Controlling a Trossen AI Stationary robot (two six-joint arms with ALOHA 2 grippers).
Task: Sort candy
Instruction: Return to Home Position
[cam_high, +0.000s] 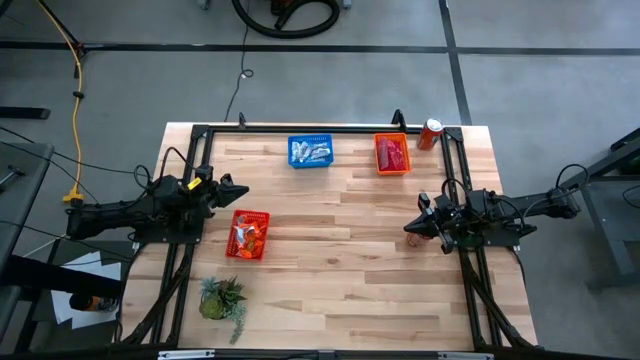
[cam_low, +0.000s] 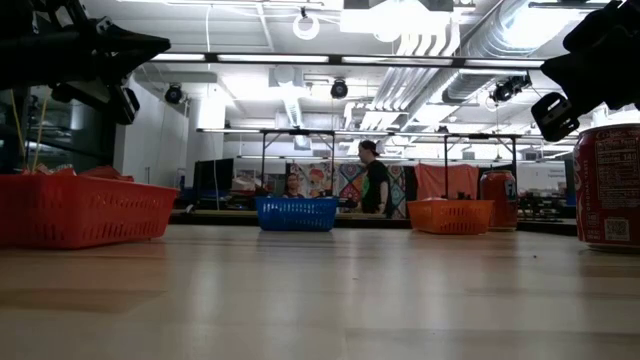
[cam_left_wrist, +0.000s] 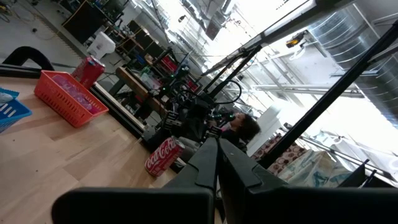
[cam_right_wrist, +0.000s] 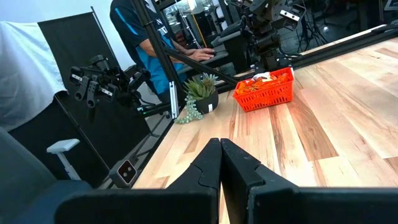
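L gripper (cam_high: 240, 188) hangs over the left side of the table (cam_high: 330, 300), fingers pressed together w/ nothing between them. In the left wrist view the two tips meet in one seam. It sits just off the back-left corner of the red basket (cam_high: 248, 236), not touching it.

R gripper (cam_high: 408, 227) is at the right side, about mid-depth, pointing inward. It's also clenched and carrying nothing, and the right wrist view shows the tips closed tight. A soda can (cam_low: 608, 185) stands upright just beside it, near the right edge.

All the candy I can see is in the baskets:
- Blue-and-white candy (cam_high: 312, 152) lies in the blue basket (cam_high: 294, 160), at the back edge near centre.
- Red candy (cam_high: 393, 155) lies in the orange basket (cam_high: 380, 168), at the back edge and right of the blue one w/ a gap between them.
- Orange candy (cam_high: 247, 238) lies in the red basket, at left-centre.

A second soda can (cam_high: 430, 133) stands at the back-right corner, just beside the orange basket. A potted plant (cam_high: 222, 298) sits at front left, near the table edge.

A wide run of tabletop lies between the two grippers and on toward the front edge. The black frame rails (cam_high: 320, 127) follow the back edge and both sides.

Beyond the table a person (cam_low: 377, 185) stands in the room.
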